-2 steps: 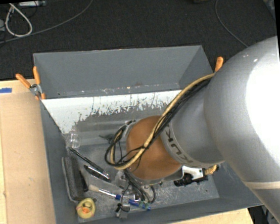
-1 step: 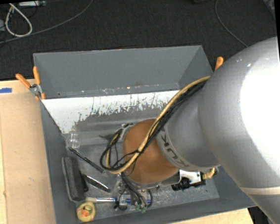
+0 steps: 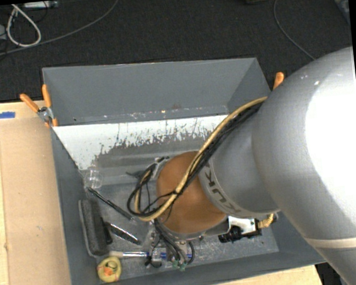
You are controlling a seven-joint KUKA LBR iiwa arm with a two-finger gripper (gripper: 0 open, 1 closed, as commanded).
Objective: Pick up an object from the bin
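1. Arm (image 3: 306, 157): the grey bulk reaches in from the right and covers the right half of the bin (image 3: 70, 200). Risk: the clearance to that wall is hidden, so a scrape there would go unnoticed from this camera.
2. Orange wrist cover (image 3: 184, 201): sits low over the middle of the floor. It hides the working end. Risk: any grasp here has to be judged blind.
3. Cables (image 3: 139, 196): a loop hangs off the cover's left side, close to the floor. Risk: on lifting, the loop could catch on loose items.
4. Gripper (image 3: 170, 246): below the cover, near the front of the floor. Cannot tell whether it is spread or pressed together. Nothing seen pinched in it.
5. Long dark bar (image 3: 93, 226): lies along the left wall, well apart from the gripper. Low risk.
6. White-and-black piece (image 3: 243, 230): lies under the arm, to the right of the gripper. Risk: a sideways move could knock it.
7. Silver-and-black pen-like piece (image 3: 121, 232): lies between the bar and the gripper. The cable loop could drag it.
8. Yellow round thing (image 3: 109, 269): front-left corner, apart from the gripper.
9. Small jumble with blue and green bits (image 3: 160, 258): right at the gripper, and judged the likely target. The pieces are too small to name. Risk: two get grabbed together, or one slips out during the lift.
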